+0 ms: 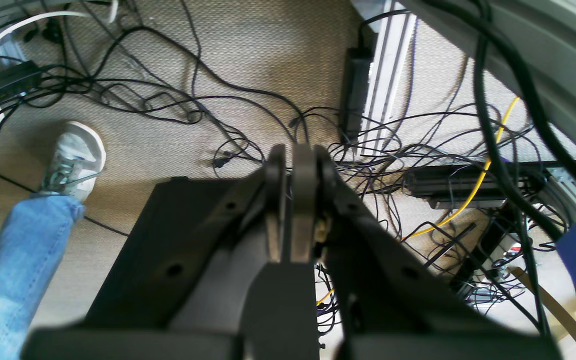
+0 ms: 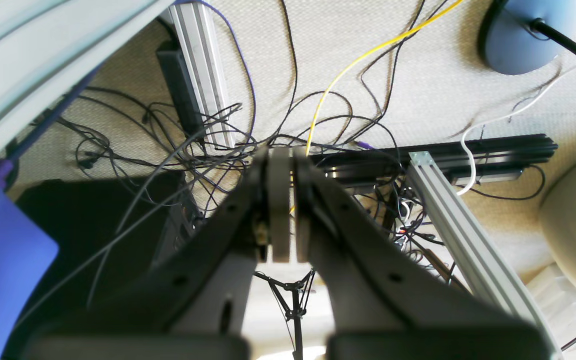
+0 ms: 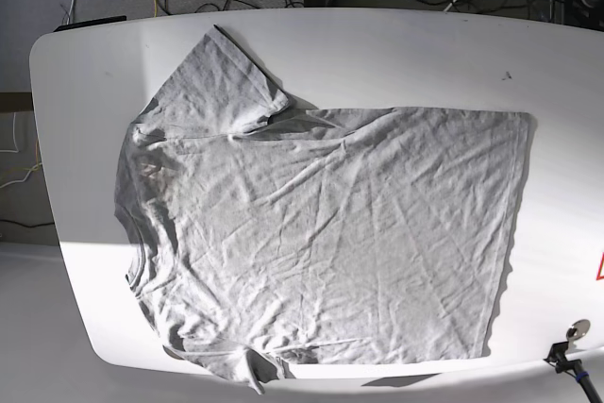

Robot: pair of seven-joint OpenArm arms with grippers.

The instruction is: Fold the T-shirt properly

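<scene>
The T-shirt [image 3: 321, 233] lies spread flat and wrinkled over the white table [image 3: 396, 54], plain grey side up, well away from both sets of jaws. The left gripper [image 1: 295, 160] and right gripper [image 2: 283, 157] each have their jaws pressed together on nothing, pointed down at the cable-strewn carpet [image 1: 248, 45].

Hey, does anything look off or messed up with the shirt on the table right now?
The T-shirt is spread flat but heavily wrinkled. The near sleeve is bunched under at the table edge, while the far sleeve lies out.
</scene>
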